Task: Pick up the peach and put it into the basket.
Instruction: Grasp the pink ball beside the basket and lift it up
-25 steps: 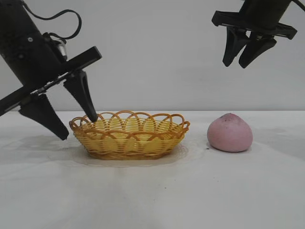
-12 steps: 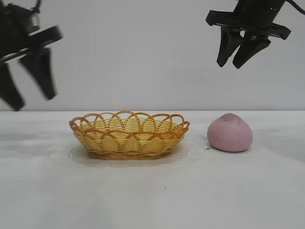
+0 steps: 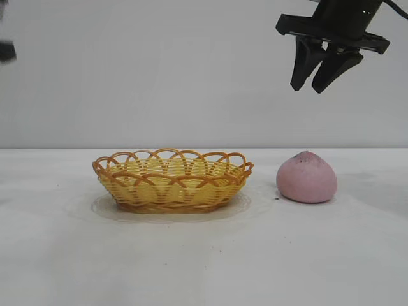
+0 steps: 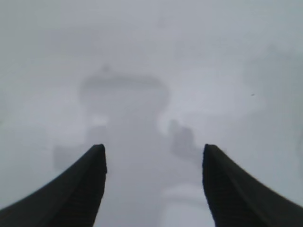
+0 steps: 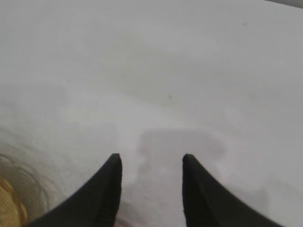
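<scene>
The dusty pink peach (image 3: 306, 178) sits on the white table to the right of the basket, apart from it. The yellow wicker basket (image 3: 172, 182) with an orange-brown looped rim stands left of centre and holds nothing; a bit of its weave shows in the right wrist view (image 5: 8, 208). My right gripper (image 3: 308, 88) hangs high above the peach, open and empty; its jaws also stand apart in the right wrist view (image 5: 150, 158). My left gripper (image 4: 154, 151) is open and empty over bare table. Only a dark blur of it (image 3: 6, 51) shows at the exterior view's top left edge.
The white table (image 3: 204, 255) stretches bare in front of the basket and the peach. A plain pale wall stands behind. No other objects are in view.
My left arm has lifted up and away to the left from the basket's left rim, almost out of the exterior view. My right gripper has stayed high, shifting slightly left.
</scene>
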